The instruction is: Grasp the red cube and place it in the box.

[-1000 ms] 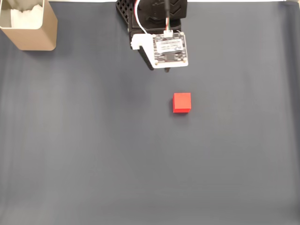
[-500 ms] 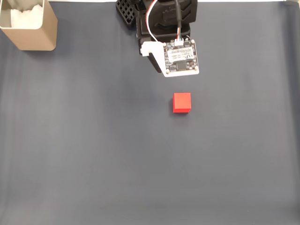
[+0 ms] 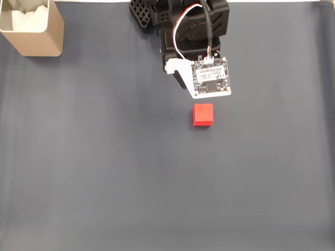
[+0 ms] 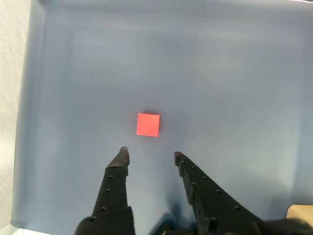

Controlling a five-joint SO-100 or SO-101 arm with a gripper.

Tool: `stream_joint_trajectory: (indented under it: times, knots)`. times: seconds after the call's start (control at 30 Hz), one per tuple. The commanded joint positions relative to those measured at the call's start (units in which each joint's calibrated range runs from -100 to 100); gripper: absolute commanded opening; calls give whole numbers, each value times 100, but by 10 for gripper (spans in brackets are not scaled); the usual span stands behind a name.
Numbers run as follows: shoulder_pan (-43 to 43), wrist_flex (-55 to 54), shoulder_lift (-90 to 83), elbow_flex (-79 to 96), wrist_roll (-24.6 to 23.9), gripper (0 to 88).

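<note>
The red cube [image 3: 203,114] sits flat on the dark mat [image 3: 104,172] that covers the table, a little past the middle toward the mat's far edge in the fixed view and slightly toward its right side, with bare mat on every side of it. Nothing touches it. The arm [image 3: 193,26] reaches in from the middle of the far edge, and a white circuit board [image 3: 210,78] mounted on it, with red, white and black wires looping up from it, hangs just beyond the cube on the far side, its near corner close to the cube's top edge as seen from above. In the wrist view the gripper [image 4: 149,152] is released: its two black fingers [image 4: 117,171] stand apart with a clear gap of mat between their tips, and they grasp nothing. The cube [image 4: 148,124] lies just ahead of the tips in that view, roughly in line with the gap but a bit toward the left finger, and clear of both. The box [image 3: 32,29] stands in the far left corner of the mat in the fixed view, well apart from the cube and the arm; it is a tan container with rounded corners and tall thin walls, and white stuffing [image 3: 29,18] shows inside it. In the wrist view a small tan corner of it [image 4: 301,213] shows at the lower right edge of the picture. A pale surface [image 4: 12,98] runs along the left side of the mat in the wrist view.
</note>
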Motion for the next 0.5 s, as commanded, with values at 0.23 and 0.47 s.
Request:
stream_joint_trajectory:
  times: [0.23, 0.47]
  knots:
    - [-120, -281, 403, -561, -78, 231]
    - [-120, -372, 680, -570, -166, 231]
